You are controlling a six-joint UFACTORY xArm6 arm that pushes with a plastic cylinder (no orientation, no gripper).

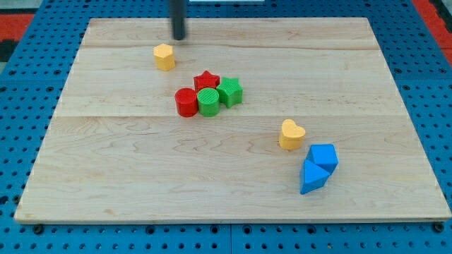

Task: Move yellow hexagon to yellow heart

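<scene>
Your rod comes down from the view's top, and my tip (179, 37) rests on the bench (141, 183) just above and a little right of the yellow hexagon (164, 57) — near it, but apart. There is no grasping tool here, only the bare rod, which holds nothing. The yellow heart (291, 134) sits well apart, toward the lower right. Between them you see a cluster: red star (207, 80), green star (230, 92), green cylinder (209, 102) and red cylinder (186, 102), touching. Just below the heart lie a blue cube (323, 156) and a blue wedge-like block (312, 177), touching each other.
</scene>
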